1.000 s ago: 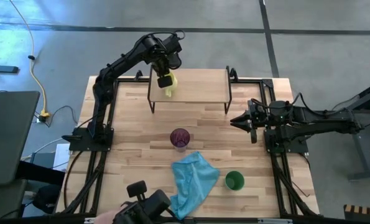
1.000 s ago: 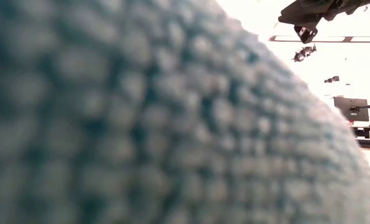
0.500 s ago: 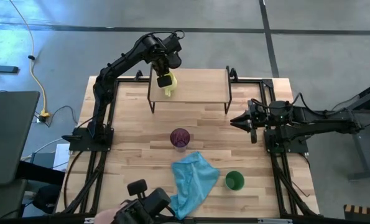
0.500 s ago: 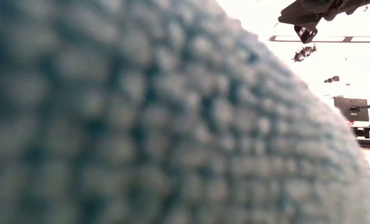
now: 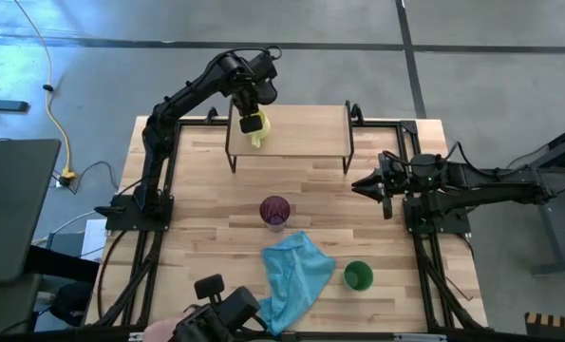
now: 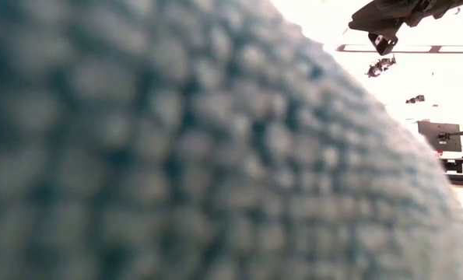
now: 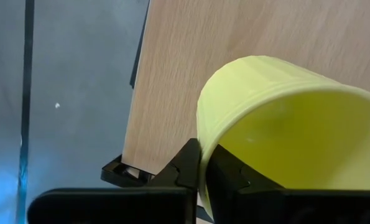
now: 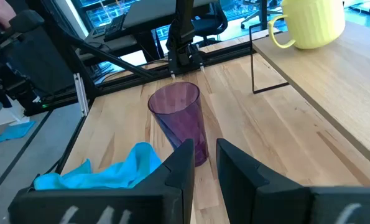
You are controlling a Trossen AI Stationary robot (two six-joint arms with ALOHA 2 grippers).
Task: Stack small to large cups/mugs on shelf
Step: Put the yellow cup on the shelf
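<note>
The yellow-green mug (image 5: 260, 135) stands upright at the left end of the shelf (image 5: 301, 133), with its handle (image 8: 277, 32) toward the table's near side. My left gripper (image 5: 254, 122) is shut on the mug's rim from above. The purple cup (image 5: 274, 211) stands upright on the table's middle, and it also shows in the right wrist view (image 8: 180, 121). The green cup (image 5: 358, 275) stands near the front right. My right gripper (image 5: 366, 183) hovers open and empty at the table's right side, pointing at the purple cup. My left gripper pinches the mug's rim (image 7: 201, 134) on its left side, with one finger (image 7: 186, 167) outside the wall and one finger (image 7: 229, 174) inside. The fingers come from above, pointing down. The mug is upright, and its base (image 8: 314, 42) looks to be on the shelf's top.
A light blue cloth (image 5: 296, 274) lies crumpled on the table between the purple and green cups, and it fills nearly the whole low view (image 6: 177, 155). The rest of the shelf's top (image 5: 315, 128) is bare. A black device (image 5: 227, 313) sits at the front edge.
</note>
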